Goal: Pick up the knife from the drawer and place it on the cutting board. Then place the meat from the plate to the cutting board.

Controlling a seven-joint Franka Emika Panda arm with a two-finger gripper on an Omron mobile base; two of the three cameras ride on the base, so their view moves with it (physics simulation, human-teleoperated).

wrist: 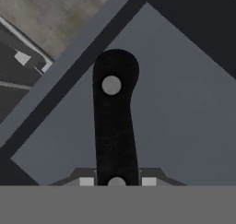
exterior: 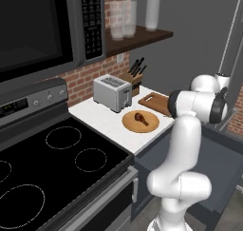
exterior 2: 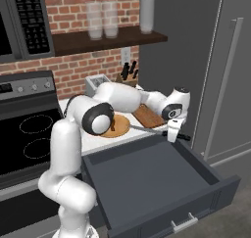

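Observation:
My gripper (exterior 2: 172, 135) hangs over the back right corner of the open slate-grey drawer (exterior 2: 147, 176) and is shut on the knife (exterior 2: 145, 129). The slim blade points left toward the counter and the dark handle sticks out to the right. In the hand view the knife's black handle (wrist: 114, 121) runs up from between the fingertips, with the drawer floor (wrist: 184, 103) behind it. The reddish-brown cutting board (exterior: 154, 101) lies on the counter beside the tan plate (exterior: 140, 125). On that plate rests the dark-brown meat (exterior: 141, 117).
A silver toaster (exterior: 112, 92) and a wooden knife block (exterior: 134, 80) stand behind the plate and the board. The black stove (exterior: 57, 163) is on the left, and a tall grey fridge (exterior 2: 230, 75) is on the right. The drawer's front with its bar handle (exterior 2: 185, 224) juts far out.

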